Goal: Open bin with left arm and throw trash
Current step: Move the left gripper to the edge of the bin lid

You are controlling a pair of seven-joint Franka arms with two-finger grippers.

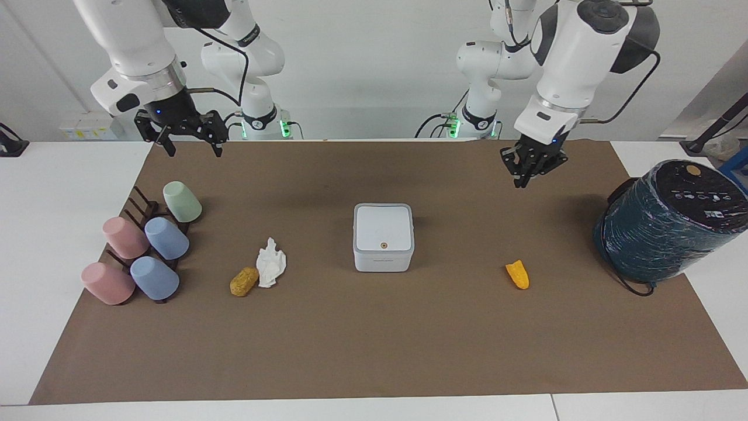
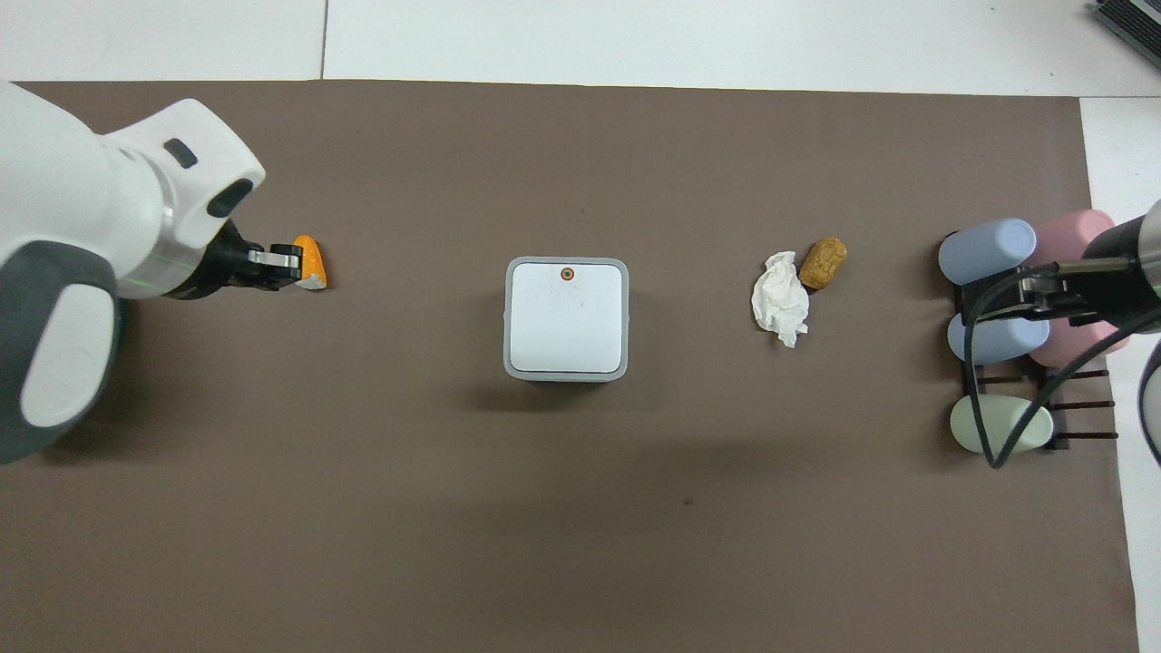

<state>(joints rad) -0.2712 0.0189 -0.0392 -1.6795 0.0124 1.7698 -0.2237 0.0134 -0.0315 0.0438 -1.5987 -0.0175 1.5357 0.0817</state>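
This is a robotics lab. Two white arms (image 1: 140, 52) stand bolted at the edge of a white table (image 1: 52, 193) (green status lights glowing at their bases), cables trailing against a bare white wall. A brown paper mat (image 1: 374, 339) covers the table as a staged workspace.

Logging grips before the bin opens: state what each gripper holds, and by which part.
Nothing is held. The left gripper is shut on air above the mat; the right gripper hangs open and empty, waiting.

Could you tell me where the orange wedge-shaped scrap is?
The orange wedge-shaped scrap lies on the brown mat, between the white square plastic bin and the dark teal wrapped cylinder.
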